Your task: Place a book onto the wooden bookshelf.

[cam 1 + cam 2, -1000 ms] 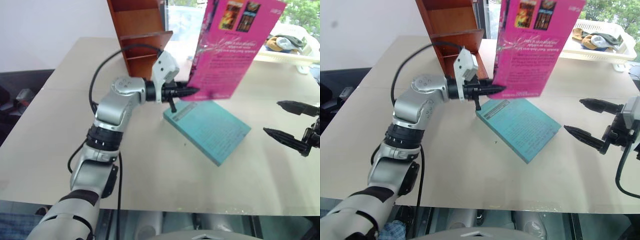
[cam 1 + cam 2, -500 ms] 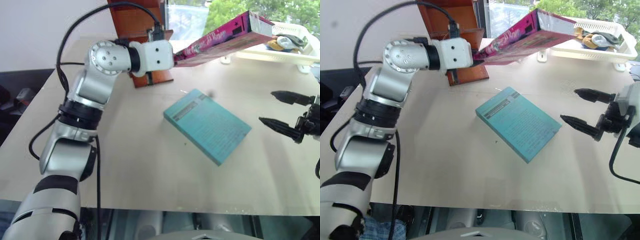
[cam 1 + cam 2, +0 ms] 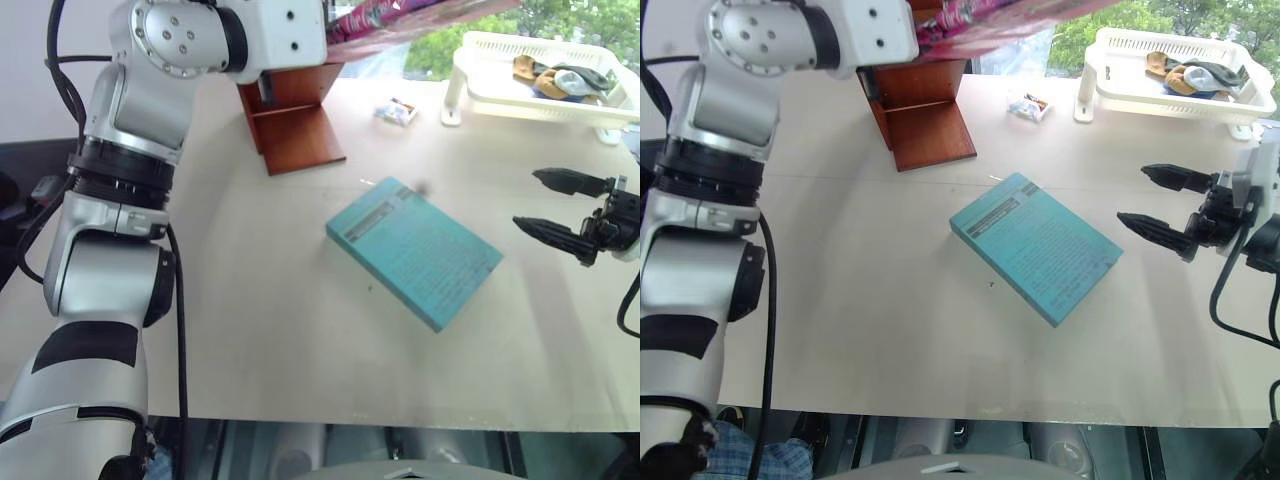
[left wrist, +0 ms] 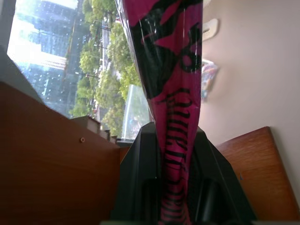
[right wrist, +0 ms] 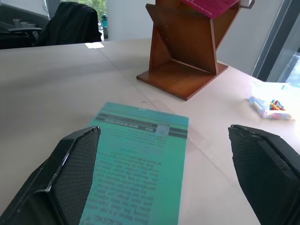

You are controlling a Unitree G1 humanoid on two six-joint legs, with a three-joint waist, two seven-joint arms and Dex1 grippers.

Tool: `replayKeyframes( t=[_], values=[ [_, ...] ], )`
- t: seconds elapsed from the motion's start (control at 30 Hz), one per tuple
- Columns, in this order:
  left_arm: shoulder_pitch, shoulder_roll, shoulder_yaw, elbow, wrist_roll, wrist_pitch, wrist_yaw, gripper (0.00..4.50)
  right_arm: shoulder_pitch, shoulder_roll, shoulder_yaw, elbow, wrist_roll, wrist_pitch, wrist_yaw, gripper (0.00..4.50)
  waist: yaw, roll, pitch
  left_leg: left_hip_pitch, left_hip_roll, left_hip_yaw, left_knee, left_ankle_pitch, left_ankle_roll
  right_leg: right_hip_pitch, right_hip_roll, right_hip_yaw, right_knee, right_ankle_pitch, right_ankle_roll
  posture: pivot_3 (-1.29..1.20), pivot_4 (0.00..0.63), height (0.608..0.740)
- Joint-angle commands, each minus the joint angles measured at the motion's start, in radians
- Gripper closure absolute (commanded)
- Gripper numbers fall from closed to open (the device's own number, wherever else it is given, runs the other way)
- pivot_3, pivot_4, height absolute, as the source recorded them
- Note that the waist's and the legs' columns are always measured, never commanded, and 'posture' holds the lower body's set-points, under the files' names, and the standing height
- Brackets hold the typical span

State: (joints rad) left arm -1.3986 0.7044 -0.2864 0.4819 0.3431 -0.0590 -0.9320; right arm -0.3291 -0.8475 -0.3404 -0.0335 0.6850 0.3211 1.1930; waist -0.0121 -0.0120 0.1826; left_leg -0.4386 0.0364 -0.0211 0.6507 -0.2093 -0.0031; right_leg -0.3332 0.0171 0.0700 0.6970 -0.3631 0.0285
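The left gripper [image 4: 180, 187] is up high, and its two black fingers are squeezed tight on one edge of the book [image 4: 171, 70], the bright pink one. The book sticks out sideways from the fingers, near the top of the wooden bookshelf [image 3: 295, 130]. It is in the air and does not rest on any shelf board yet. The fingers pinch the whole thickness of the book, but only at one end, so I think the book could slip or droop if the arm shakes. It could then fall on the table [image 3: 260, 330] or on the teal book [image 3: 415, 250] lying flat below. The book is long and held by one end, so its far end could bump the side panel or a shelf board on the way in. A bump like that could twist the book in the fingers, or push the little shelf so it slides or tips. If the fingers let go too soon, with the book only half on a board, it could slide back off. The right gripper [image 3: 1165, 205] waits low over the table, well apart from the shelf, with its fingers spread and nothing in them. A white basket [image 3: 540, 75] sits at the far side, out of the way.
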Motion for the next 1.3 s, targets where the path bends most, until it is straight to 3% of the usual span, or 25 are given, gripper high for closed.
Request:
replayKeyframes(
  t=[0.03,0.57,0.77,1.3],
  values=[
    [-0.053,0.024,0.003,0.025,0.044,-0.027,0.023,4.19,-0.022,0.008,-0.014,-0.001,-0.001,-0.028,0.0,0.0,0.0,0.0,0.0,0.0,0.0,0.0,0.0,0.0,0.0,0.0,0.0,0.0,0.0,0.0,0.0,0.0,0.15,0.74],
    [-0.082,0.102,-0.05,0.081,0.197,0.045,-0.066,4.19,-0.034,0.01,-0.039,0.002,0.013,-0.038,-0.021,0.0,-0.001,0.001,0.0,-0.002,0.0,0.002,0.0,0.001,-0.002,-0.004,-0.001,0.001,0.002,0.0,0.0,0.0,0.15,0.74],
    [-0.077,0.11,-0.051,0.089,0.21,0.059,-0.065,4.19,-0.08,0.005,-0.063,0.001,0.075,0.0,-0.005,0.0,0.0,0.001,0.0,-0.011,0.001,0.001,0.004,0.002,-0.002,-0.013,-0.001,0.001,0.008,0.0,0.0,0.0,0.15,0.74],
    [-0.092,0.126,-0.075,0.119,0.283,0.067,-0.09,4.19,-0.145,0.003,-0.135,-0.002,0.244,0.137,-0.012,0.0,-0.002,0.001,0.0,-0.01,0.0,0.001,0.008,0.003,0.0,-0.013,-0.001,0.0,0.015,0.0,0.0,0.0,0.15,0.74]
  ],
)
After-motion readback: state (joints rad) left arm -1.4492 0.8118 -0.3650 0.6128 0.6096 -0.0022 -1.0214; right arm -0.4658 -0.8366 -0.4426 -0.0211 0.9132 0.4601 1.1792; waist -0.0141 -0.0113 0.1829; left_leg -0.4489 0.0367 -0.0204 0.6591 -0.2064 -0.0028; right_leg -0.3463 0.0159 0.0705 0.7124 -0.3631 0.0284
